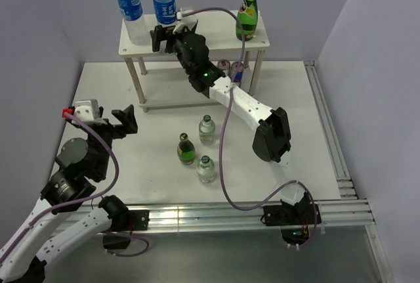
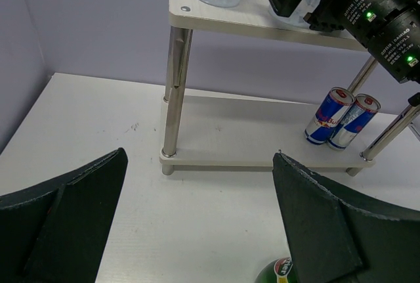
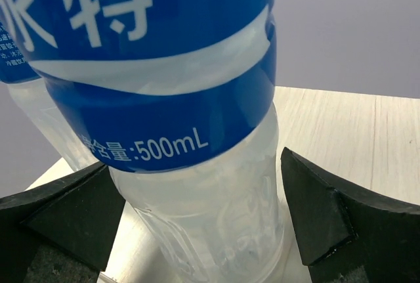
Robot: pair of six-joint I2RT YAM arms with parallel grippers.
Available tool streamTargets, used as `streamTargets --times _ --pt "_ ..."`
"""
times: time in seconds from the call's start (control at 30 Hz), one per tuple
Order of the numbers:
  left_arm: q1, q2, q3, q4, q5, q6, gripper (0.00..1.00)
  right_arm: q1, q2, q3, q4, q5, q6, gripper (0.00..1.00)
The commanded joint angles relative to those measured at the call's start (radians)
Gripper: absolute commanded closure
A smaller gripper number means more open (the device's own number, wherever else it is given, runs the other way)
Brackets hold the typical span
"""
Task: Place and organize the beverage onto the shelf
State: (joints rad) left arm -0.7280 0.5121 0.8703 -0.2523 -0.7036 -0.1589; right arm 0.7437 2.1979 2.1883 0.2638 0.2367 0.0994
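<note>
Reaching across, right gripper [image 1: 165, 36] straddles water bottle [image 1: 165, 2] on shelf [image 1: 220, 31].

"500mL" and Chinese characters on blue-labelled water bottle [image 3: 197, 99], "Red Bull" on two cans [image 2: 327, 117]

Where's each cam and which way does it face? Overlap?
Top external: above and behind the bases, looking down on table and shelf; both arms show.
Left wrist: high over the table, facing the shelf's lower tier and two cans; left gripper open at the bottom.
Right wrist: at the top tier, close on a water bottle; right gripper flanks it.
Shared: top and left wrist both show shelf, cans, right arm.
</note>
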Motion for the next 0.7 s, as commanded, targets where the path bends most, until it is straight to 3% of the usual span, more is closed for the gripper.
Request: streamTargets --times 0.0,0.67 --pt "-0.002 -0.014 0.001 0.028 0.012 -0.001 0.01 0.006 -0.038 0.019 -0.005 0.004 0.022 0.00" --pt "-0.004 -0.026 0.001 0.030 0.012 -0.002 0.01 0.052 -0.225 -0.280 0.063 0.082 -0.020 0.00"
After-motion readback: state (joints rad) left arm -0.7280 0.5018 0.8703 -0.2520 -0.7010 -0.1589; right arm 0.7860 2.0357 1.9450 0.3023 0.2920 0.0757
